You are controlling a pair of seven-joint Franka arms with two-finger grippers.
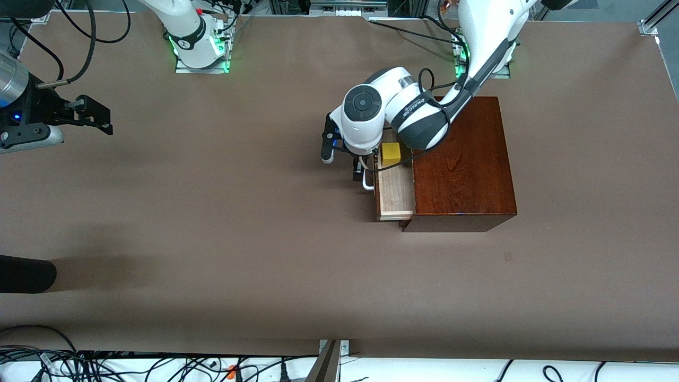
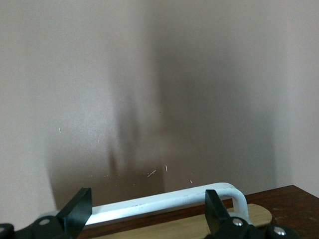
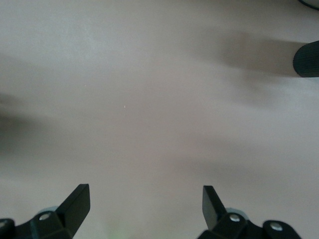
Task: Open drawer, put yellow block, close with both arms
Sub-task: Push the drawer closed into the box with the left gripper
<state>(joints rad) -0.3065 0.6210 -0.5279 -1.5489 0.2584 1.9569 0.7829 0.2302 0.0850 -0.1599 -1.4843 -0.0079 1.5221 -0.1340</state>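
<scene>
Spreading over nearly the whole front view is the brown table [image 1: 212, 223], w/ cables along its lower edge. Next in size is the dark reddish wooden box [image 1: 467, 164], right of centre in the frame, toward the left arm's end of the table. Both arm bases sit along the top of the frame. The left arm [image 1: 419, 114] drops from the upper right and bends over the box's edge; the right arm [image 1: 185, 32] shows only its base at upper left, plus its wrist poking in at the frame's left edge, where it waits.

The drawer [image 1: 395, 193] is pulled partway out of the box, pale inside, at centre of the frame. Its white handle [image 1: 367, 183] is on the drawer front.

Left gripper [image 1: 359, 172] is right at the handle; in the left wrist view its fingers [image 2: 215, 209] stand apart w/ the handle [image 2: 164, 201] running between them, not clamped on it, so released. Right gripper [image 1: 90, 114] is over bare table at the left of the frame, fingers [image 3: 212, 204] spread wide, nothing in them.

Smallest: the yellow block [image 1: 391, 153] sits inside the drawer, at the upper end of the exposed tray, just beside the left arm's wrist in the frame.
</scene>
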